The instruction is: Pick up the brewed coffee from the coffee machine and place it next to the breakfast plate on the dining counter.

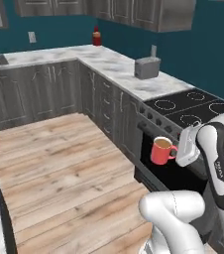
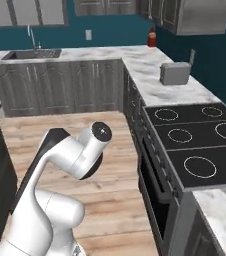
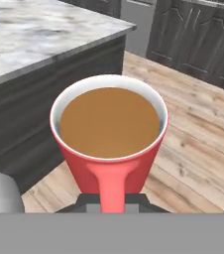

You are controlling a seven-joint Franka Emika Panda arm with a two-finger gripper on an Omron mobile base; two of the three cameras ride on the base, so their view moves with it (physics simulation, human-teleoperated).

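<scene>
Pickup done: pincer (image 1: pixel 177 151) clenched on mug (image 1: pixel 161 150) handle, coffee level, carried over the floor. Bench (image 3: pixel 39 34) lies ahead beyond mug. Placing by plate remains.

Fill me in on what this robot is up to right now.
The white robot arm's gripper is shut on the handle of a small red mug of brown coffee, carrying it upright in the air above the wooden floor, in front of the black oven below the black stovetop. In the hand view, a white-grey marbled counter on a dark base lies just beyond the mug. The coffee sits level below the rim.
</scene>
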